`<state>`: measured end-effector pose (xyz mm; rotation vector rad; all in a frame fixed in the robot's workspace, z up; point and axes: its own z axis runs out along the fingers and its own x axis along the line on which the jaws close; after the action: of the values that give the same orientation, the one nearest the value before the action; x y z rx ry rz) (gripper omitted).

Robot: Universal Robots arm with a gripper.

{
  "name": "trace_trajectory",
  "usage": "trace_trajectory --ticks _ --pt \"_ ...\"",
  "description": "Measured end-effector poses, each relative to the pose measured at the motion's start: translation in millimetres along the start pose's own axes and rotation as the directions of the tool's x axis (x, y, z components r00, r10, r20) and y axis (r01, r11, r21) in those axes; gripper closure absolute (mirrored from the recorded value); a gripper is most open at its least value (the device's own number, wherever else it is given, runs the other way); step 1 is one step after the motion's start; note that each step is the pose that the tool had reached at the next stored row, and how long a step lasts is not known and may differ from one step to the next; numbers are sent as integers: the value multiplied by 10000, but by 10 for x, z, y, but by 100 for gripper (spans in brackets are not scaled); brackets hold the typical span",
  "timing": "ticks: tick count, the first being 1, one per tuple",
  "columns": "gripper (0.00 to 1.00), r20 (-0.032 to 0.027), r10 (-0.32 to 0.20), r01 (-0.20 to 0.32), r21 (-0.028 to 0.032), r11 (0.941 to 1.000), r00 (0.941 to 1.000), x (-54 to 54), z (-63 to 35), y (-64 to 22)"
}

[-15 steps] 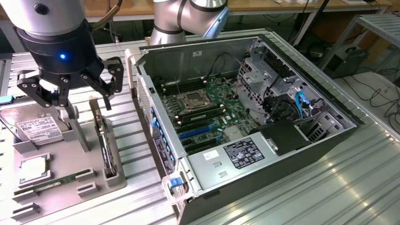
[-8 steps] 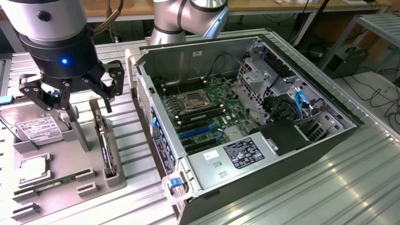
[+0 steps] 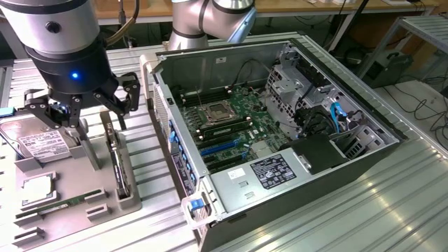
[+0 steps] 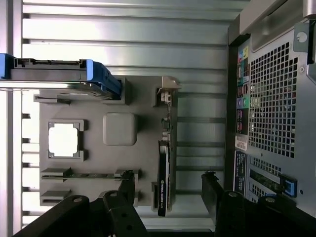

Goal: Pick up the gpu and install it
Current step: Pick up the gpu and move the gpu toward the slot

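In the exterior view the black multi-fingered gripper (image 3: pixel 87 118) hides the far end of the gpu (image 3: pixel 120 168), a thin black expansion card; the boxy silver hard drive with a white label (image 3: pixel 36 144) is cut by the picture's edge, its print too small to read. In the wrist view the gripper's dark fingers (image 4: pixel 127 187) and the perforated metal computer case (image 4: pixel 276 98) run off the frame; the gpu's white lettering is illegible.

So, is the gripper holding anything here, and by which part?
Nothing is held: the gripper hangs open above the gpu, which stands on edge in its gray tray, untouched.
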<state>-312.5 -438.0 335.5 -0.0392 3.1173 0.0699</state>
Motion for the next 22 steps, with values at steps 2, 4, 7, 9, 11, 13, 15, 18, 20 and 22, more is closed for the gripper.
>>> trace_trajectory --ticks 2,4,7,9,11,13,15,18,20,22 --pt "34 -2 -15 15 1 10000 10000 1 14 -8" --pt "34 -1 -29 29 -1 10000 10000 1 30 -15" --pt "34 -2 -53 53 -3 10000 10000 2 54 -26" --pt "34 -3 -68 68 -2 10000 10000 2 68 -33" --pt "34 -4 -85 85 -3 10000 10000 3 87 -39" --pt "34 -4 -101 101 -4 9999 9999 4 104 -46" --pt "34 -6 -114 114 -4 9999 9999 4 126 -53" --pt "34 -7 -125 125 -4 9999 9999 6 177 -66" --pt "34 -5 -125 125 -5 9999 9999 7 215 -68" --pt "34 -6 -126 126 -4 9999 9999 8 251 -70"
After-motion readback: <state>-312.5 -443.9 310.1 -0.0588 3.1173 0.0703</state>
